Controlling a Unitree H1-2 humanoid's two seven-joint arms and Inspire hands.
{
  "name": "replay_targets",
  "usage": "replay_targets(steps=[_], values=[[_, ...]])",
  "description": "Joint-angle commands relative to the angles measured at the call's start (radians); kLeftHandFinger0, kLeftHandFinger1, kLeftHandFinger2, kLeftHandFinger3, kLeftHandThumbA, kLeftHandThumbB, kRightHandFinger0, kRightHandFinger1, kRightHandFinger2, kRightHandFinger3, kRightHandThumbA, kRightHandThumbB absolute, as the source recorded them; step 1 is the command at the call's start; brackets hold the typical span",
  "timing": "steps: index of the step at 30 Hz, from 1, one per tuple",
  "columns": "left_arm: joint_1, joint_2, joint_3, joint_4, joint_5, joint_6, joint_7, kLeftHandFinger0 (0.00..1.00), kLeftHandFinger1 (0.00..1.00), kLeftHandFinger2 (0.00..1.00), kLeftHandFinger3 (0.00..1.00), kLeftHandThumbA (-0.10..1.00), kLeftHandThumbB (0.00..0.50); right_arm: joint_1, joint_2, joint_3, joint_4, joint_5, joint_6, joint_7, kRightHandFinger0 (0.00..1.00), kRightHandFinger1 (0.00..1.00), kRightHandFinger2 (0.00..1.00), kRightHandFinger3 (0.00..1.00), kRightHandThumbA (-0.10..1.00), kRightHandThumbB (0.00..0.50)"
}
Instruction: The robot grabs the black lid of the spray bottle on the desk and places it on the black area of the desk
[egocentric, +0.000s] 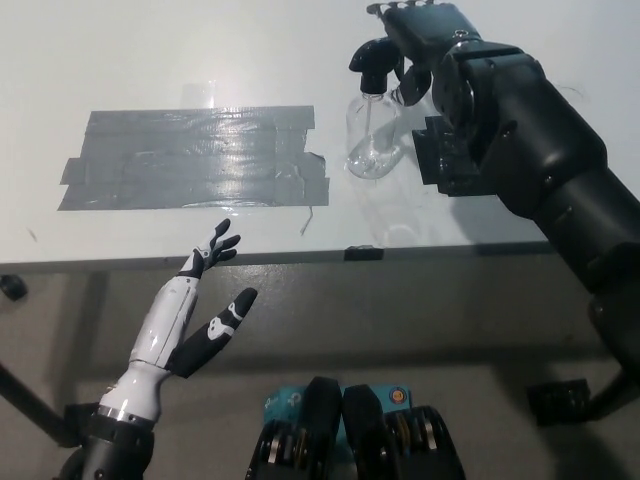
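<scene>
A clear spray bottle (373, 135) stands upright on the white desk (150, 60), topped by its black spray lid (371, 60). My black right hand (425, 45) is at the lid's right side, fingers curled close to it; whether they grip the lid is hidden by the hand itself. The dark taped area (195, 158) lies flat on the desk, to the left of the bottle. My white left hand (205, 300) rests open below the desk's front edge at lower left.
The desk's front edge (300, 257) runs across the middle of the view, with a small black clip (363, 253) on it. Grey floor lies below. A dark base (560, 400) sits at lower right.
</scene>
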Motion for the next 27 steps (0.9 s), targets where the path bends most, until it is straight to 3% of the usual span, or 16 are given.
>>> replay_targets(steps=[1, 5, 7, 8, 9, 10, 11, 12, 13, 14, 18, 20, 21, 22, 24, 27], values=[[-0.022, 0.015, 0.002, -0.025, 0.002, -0.005, -0.01, 0.98, 0.85, 0.88, 1.0, 0.89, 0.0, -0.092, 0.009, 0.003, 0.017, 0.004, -0.032, -0.038, 1.0, 1.0, 1.0, 1.0, 0.69, 0.5], [-0.022, 0.016, 0.0, -0.025, 0.003, -0.003, -0.012, 0.96, 0.84, 0.89, 1.0, 0.89, 0.0, -0.098, 0.011, 0.021, 0.042, -0.013, -0.046, -0.07, 1.0, 1.0, 1.0, 1.0, 0.69, 0.5], [-0.022, 0.016, 0.0, -0.027, 0.006, -0.001, -0.011, 0.94, 0.84, 0.89, 1.0, 0.89, 0.0, -0.105, 0.021, 0.03, 0.093, -0.022, -0.082, -0.152, 1.0, 1.0, 1.0, 1.0, 0.61, 0.5], [-0.022, 0.017, -0.001, -0.027, 0.009, -0.003, -0.01, 0.94, 0.83, 0.88, 1.0, 0.89, 0.0, -0.111, 0.029, 0.036, 0.14, -0.026, -0.123, -0.236, 1.0, 1.0, 1.0, 1.0, 0.52, 0.5], [-0.023, 0.017, -0.002, -0.027, 0.008, -0.001, -0.012, 0.97, 0.83, 0.87, 1.0, 0.89, 0.0, -0.117, 0.034, 0.047, 0.209, -0.028, -0.201, -0.343, 1.0, 1.0, 0.96, 1.0, 0.37, 0.428], [-0.022, 0.016, -0.002, -0.028, 0.009, 0.0, -0.012, 0.98, 0.83, 0.86, 1.0, 0.9, 0.0, -0.116, 0.041, 0.028, 0.242, -0.001, -0.24, -0.375, 0.75, 0.69, 0.68, 0.79, 0.27, 0.389], [-0.022, 0.016, -0.003, -0.027, 0.011, 0.001, -0.011, 0.98, 0.82, 0.86, 1.0, 0.9, 0.0, -0.114, 0.045, 0.017, 0.265, 0.015, -0.263, -0.398, 0.32, 0.31, 0.37, 0.52, 0.17, 0.35], [-0.02, 0.015, -0.005, -0.029, 0.016, 0.002, -0.01, 0.97, 0.81, 0.85, 1.0, 0.91, 0.0, -0.109, 0.049, 0.013, 0.29, 0.023, -0.285, -0.42, 0.11, 0.14, 0.2, 0.47, 0.13, 0.333], [-0.018, 0.013, -0.008, -0.034, 0.017, 0.008, -0.014, 0.97, 0.81, 0.85, 1.0, 0.91, 0.0, -0.103, 0.05, 0.007, 0.317, 0.034, -0.303, -0.425, 0.0, 0.01, 0.05, 0.38, 0.11, 0.32], [-0.022, 0.012, -0.01, -0.033, 0.018, 0.007, -0.014, 0.96, 0.8, 0.84, 1.0, 0.91, 0.0, -0.101, 0.05, -0.001, 0.337, 0.044, -0.318, -0.436, 0.0, 0.0, 0.0, 0.25, 0.13, 0.33], [-0.026, 0.011, -0.011, -0.034, 0.007, 0.011, -0.02, 0.93, 0.77, 0.8, 1.0, 0.9, 0.0, -0.088, 0.057, -0.059, 0.394, 0.105, -0.339, -0.461, 0.0, 0.05, 0.07, 0.09, 0.31, 0.355], [-0.026, 0.013, -0.011, -0.04, 0.009, 0.019, -0.022, 0.92, 0.76, 0.79, 1.0, 0.89, 0.0, -0.089, 0.059, -0.071, 0.41, 0.11, -0.343, -0.468, 0.0, 0.17, 0.22, 0.12, 0.32, 0.358], [-0.029, 0.016, -0.013, -0.041, 0.013, 0.019, -0.025, 0.91, 0.75, 0.79, 1.0, 0.89, 0.0, -0.089, 0.058, -0.087, 0.414, 0.123, -0.351, -0.469, 0.01, 0.27, 0.37, 0.1, 0.36, 0.366], [-0.031, 0.017, -0.014, -0.041, 0.014, 0.019, -0.025, 0.89, 0.73, 0.78, 1.0, 0.88, 0.0, -0.09, 0.058, -0.093, 0.419, 0.128, -0.357, -0.473, 0.01, 0.32, 0.49, 0.11, 0.38, 0.373], [-0.033, 0.018, -0.017, -0.042, 0.021, 0.019, -0.026, 0.86, 0.71, 0.77, 1.0, 0.88, 0.0, -0.093, 0.056, -0.114, 0.427, 0.144, -0.367, -0.475, 0.01, 0.38, 0.61, 0.16, 0.4, 0.381], [-0.034, 0.019, -0.019, -0.04, 0.021, 0.021, -0.033, 0.81, 0.68, 0.76, 1.0, 0.87, 0.0, -0.103, 0.05, -0.137, 0.429, 0.164, -0.391, -0.479, 0.03, 0.4, 0.63, 0.36, 0.44, 0.392]])
